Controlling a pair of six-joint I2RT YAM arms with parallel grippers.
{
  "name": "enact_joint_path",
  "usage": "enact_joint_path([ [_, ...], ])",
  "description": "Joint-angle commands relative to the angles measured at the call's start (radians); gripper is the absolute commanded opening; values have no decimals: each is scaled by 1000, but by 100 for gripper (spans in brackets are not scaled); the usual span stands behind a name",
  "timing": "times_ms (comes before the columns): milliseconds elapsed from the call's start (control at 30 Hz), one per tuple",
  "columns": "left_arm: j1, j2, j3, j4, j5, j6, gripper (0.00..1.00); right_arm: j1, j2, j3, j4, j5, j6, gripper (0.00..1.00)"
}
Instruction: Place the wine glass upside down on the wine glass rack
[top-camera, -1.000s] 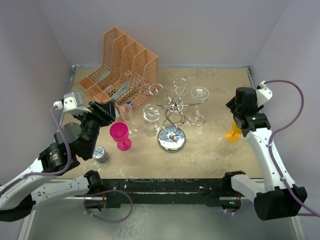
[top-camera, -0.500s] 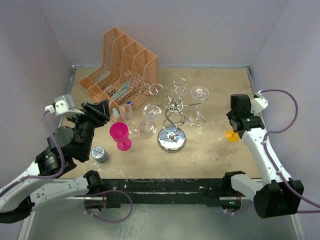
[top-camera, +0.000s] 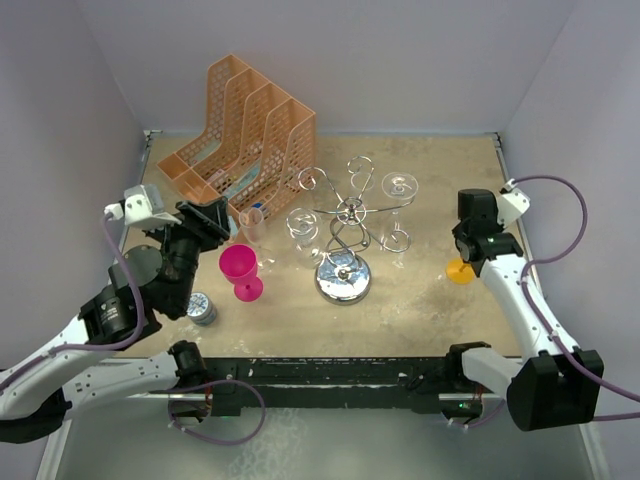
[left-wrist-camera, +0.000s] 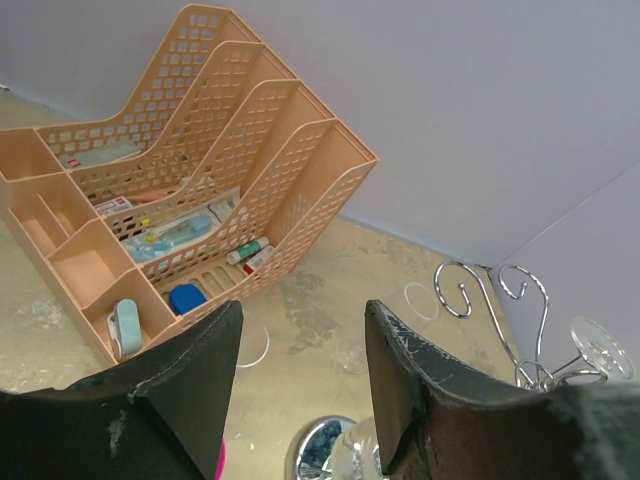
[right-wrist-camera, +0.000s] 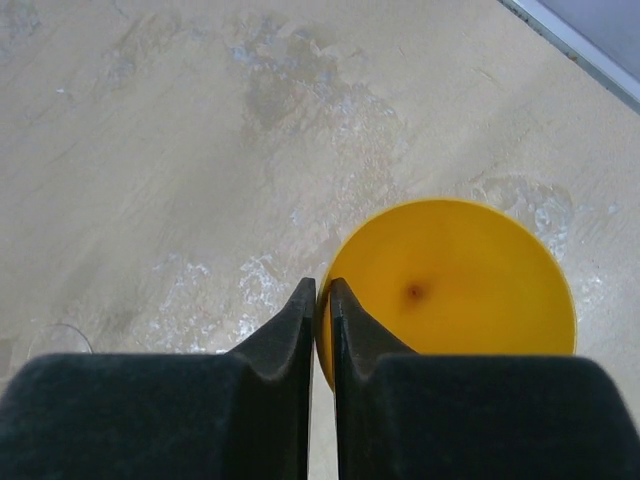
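Top view: the wine glass rack (top-camera: 348, 212) stood mid-worktop (top-camera: 430, 310), with clear glasses (top-camera: 303, 235) close around it. Off to the right, well apart from it, was the yellow wine glass (top-camera: 459, 272), with the right tool (top-camera: 467, 256) right on top of it. The left tool (top-camera: 215, 222) hung near the orange organiser (top-camera: 240, 135), beside a pink glass (top-camera: 240, 268).

Left wrist: the left tool (left-wrist-camera: 300, 340) was about half open and held nothing, with the organiser (left-wrist-camera: 190, 190) ahead and the rack's curls (left-wrist-camera: 470, 290) at right.

Right wrist: the right tool (right-wrist-camera: 322, 300) was squeezed nearly together, pinching the yellow glass's (right-wrist-camera: 450, 290) edge.
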Motion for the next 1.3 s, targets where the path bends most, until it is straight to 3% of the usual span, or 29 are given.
enact_joint_path([
  [0, 2, 45, 88, 19, 24, 5, 50, -4, -17, -7, 85, 11, -69, 2],
  [333, 2, 147, 201, 58, 160, -28, 51, -4, -124, 108, 155, 4, -143, 0],
  [500, 3, 190, 192, 179, 353, -72, 53, -4, -297, 136, 383, -144, -186, 0],
  [700, 3, 284, 226, 268, 478, -133, 54, -4, -389, 156, 622, -319, -220, 0],
  [1033, 2, 476, 403, 352, 652, -204, 54, -4, -445, 147, 957, -581, -88, 0],
  [1267, 2, 525, 398, 498, 598, -310, 55, -4, -419, 100, 1166, -803, 58, 0],
])
